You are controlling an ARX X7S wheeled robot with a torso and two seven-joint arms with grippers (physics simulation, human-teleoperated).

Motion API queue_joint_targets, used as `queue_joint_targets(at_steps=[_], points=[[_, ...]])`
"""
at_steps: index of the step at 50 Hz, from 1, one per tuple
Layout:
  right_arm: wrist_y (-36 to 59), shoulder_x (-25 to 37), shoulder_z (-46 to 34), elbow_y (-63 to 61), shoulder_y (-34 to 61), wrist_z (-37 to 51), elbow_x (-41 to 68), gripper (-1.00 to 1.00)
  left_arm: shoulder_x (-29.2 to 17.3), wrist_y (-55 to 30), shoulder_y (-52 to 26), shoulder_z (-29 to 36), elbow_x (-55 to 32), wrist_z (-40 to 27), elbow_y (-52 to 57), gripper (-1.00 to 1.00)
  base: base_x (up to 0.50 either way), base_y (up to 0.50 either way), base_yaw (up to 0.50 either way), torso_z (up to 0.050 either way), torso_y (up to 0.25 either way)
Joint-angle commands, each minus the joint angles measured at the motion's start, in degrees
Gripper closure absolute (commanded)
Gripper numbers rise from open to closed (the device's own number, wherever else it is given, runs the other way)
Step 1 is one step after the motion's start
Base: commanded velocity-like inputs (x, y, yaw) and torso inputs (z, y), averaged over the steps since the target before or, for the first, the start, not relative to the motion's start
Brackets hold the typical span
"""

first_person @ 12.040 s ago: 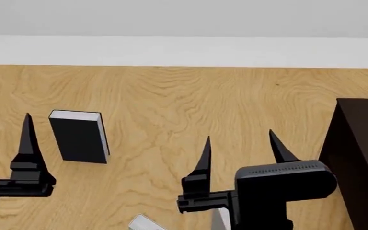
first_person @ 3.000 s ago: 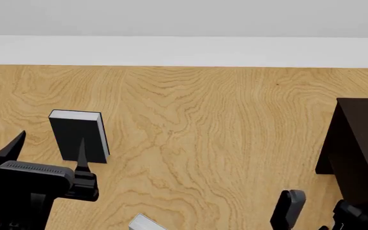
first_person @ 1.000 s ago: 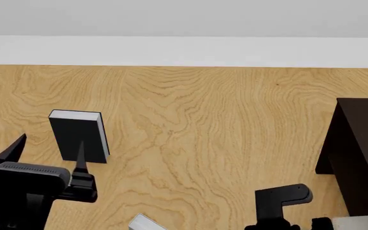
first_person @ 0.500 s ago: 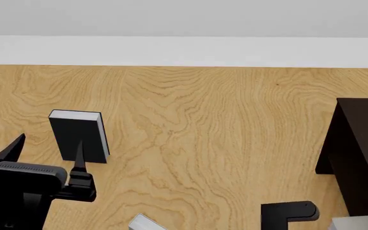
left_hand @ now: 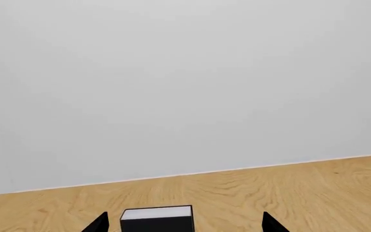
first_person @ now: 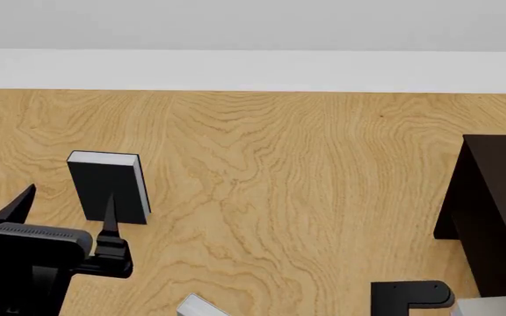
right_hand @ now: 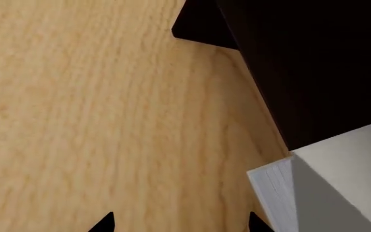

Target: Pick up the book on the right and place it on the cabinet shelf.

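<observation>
We see the wooden table (first_person: 279,184) spread wide beneath us, and at its right edge the cabinet (first_person: 499,210), very dark brown and boxy, standing on the wood. In our right wrist view its dark mass (right_hand: 301,63) looms just beside the book (right_hand: 340,183), a pale grey, plain-covered volume with white page edges; in the head view only a grey corner (first_person: 495,306) shows, low at the right, against the cabinet's foot. We cannot tell whether it touches the cabinet. The black-covered book (first_person: 110,187) stands upright at the left, well apart. A small pale corner of another book (first_person: 198,307) pokes in at the bottom edge.

Our left gripper (first_person: 64,214) hangs near the black-covered book with fingers spread, clasping nothing. Of our right gripper (right_hand: 179,223) only two finger tips show, apart; whether they pinch the book we cannot tell.

Against half a second ago, the right arm's black bracket (first_person: 411,296) sits lower and further right.
</observation>
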Motion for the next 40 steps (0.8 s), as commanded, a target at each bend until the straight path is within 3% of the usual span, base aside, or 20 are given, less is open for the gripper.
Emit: queue_joint_targets(at_steps=[1, 9, 40], points=[[-5.4, 0.0, -1.0, 9.0, 4.1, -0.5, -1.6, -1.0, -0.1, 0.3, -0.1, 0.2, -0.1, 0.0, -0.2, -1.0, 0.0, 0.0, 0.0, 0.0, 0.0], [-14.0, -1.0, -1.5, 24.0, 10.3, -0.4, -2.4, -1.0, -0.3, 0.1, 0.0, 0.3, -0.2, -0.3, 0.3, -1.0, 0.0, 0.0, 0.0, 0.0, 0.0], [-10.8, 3.2, -0.8, 25.1, 13.9, 0.0, -5.2, -1.0, -0.2, 0.5, -0.5, 0.9, -0.2, -0.6, -0.7, -1.0, 0.0, 0.0, 0.0, 0.0, 0.001]])
